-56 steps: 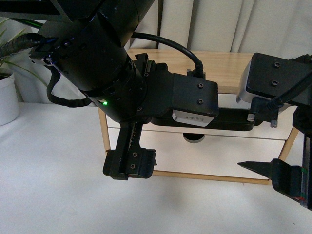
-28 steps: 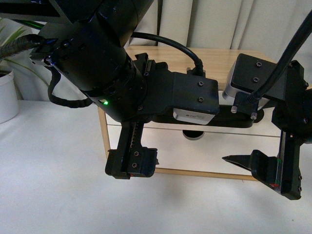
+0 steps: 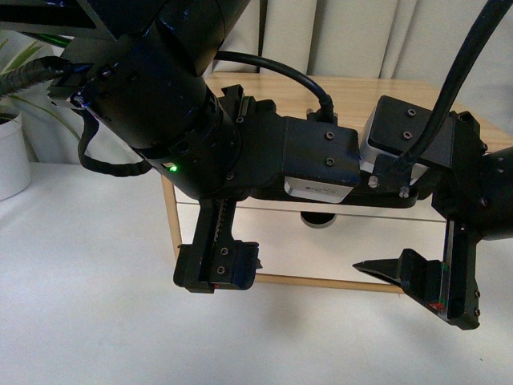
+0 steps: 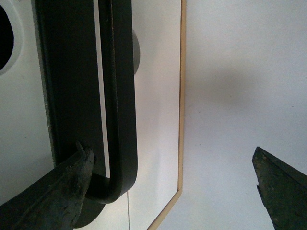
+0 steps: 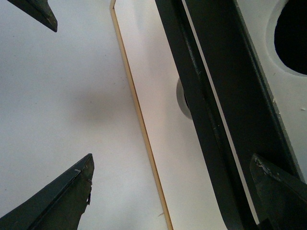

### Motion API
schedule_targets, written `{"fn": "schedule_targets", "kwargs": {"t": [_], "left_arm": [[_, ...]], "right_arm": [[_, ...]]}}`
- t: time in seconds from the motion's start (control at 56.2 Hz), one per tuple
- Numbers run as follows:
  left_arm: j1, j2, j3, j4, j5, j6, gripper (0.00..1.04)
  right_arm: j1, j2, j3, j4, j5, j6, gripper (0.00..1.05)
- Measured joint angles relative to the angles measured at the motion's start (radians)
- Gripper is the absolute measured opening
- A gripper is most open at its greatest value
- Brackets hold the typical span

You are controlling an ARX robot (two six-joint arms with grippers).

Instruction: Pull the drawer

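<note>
Home-like room: curtains [image 3: 345,36], potted plant [image 3: 10,160], wooden cabinet [image 3: 357,92].

Front view looks forward and down across the bench [image 3: 80,321]; both wrist views sit close, sharing the handle [image 4: 122,96] of the drawer [image 4: 19,120].

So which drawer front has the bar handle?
The upper drawer, carrying the black handle; the lower front beneath it is white, notch in its top edge.

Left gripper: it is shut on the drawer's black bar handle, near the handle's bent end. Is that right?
Not quite. The left wrist view shows the left gripper open, not shut. One finger sits by the bent end of the black bar handle of the drawer, and the other stands far off, with the handle between them.
</note>
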Motion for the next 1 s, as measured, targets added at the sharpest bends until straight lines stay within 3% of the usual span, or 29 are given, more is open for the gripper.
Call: {"fn": "schedule_targets", "kwargs": {"t": [0.996], "left_arm": [[-0.036,-0.045,-0.051,-0.072,-0.017,0.058,0.98]], "right_arm": [[0.01,-0.083,0.019,-0.259,-0.022,-0.106,0.96]]}}
